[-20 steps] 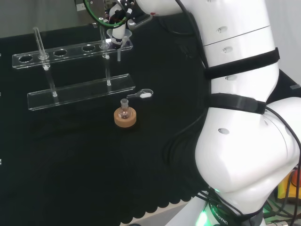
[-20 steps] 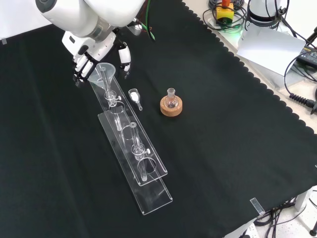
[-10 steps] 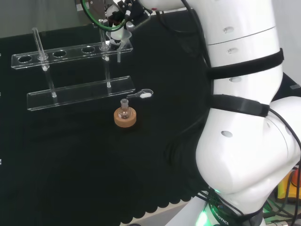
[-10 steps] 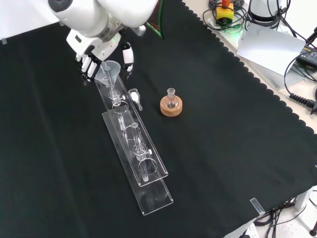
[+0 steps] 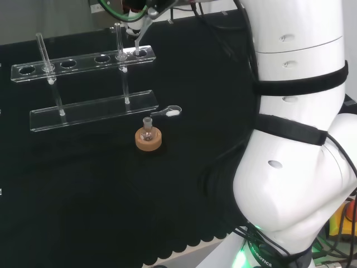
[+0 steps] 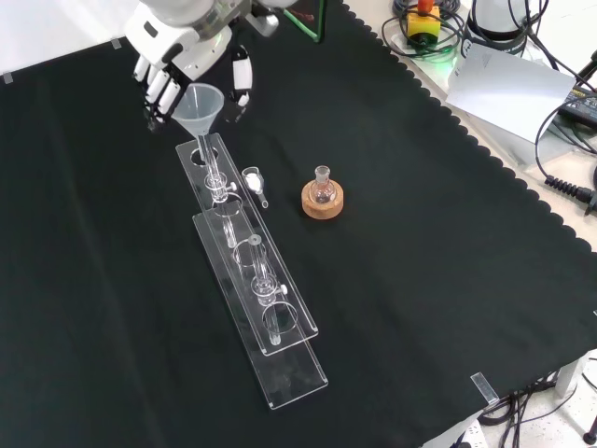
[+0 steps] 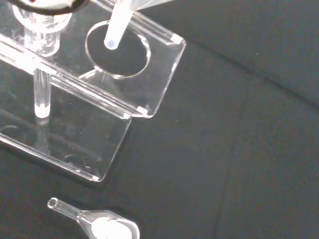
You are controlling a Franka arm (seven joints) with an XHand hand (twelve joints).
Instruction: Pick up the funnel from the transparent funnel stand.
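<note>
The hand (image 6: 177, 58) has its fingers curled round the funnel (image 6: 198, 105), whose stem tip hangs just above the end hole of the clear stand (image 6: 244, 245), so the lift looks nearly done; next, carry it clear

Even, bright overhead light; black cloth (image 6: 420, 280) soaks it up, faint soft shadow only under the cork ring (image 6: 323, 200) toward 6 o'clock. White arm link (image 5: 295, 167) in the head view glares near blown-out at 3 o'clock, and the clear stand (image 6: 252, 280) shows thin bright edge glints. Wrist view: stand's plate edges (image 7: 164, 74) sharp, funnel stem (image 7: 117, 27) at 11 o'clock soft, spoon (image 7: 99, 224) at 7 o'clock slightly blurred.
</note>
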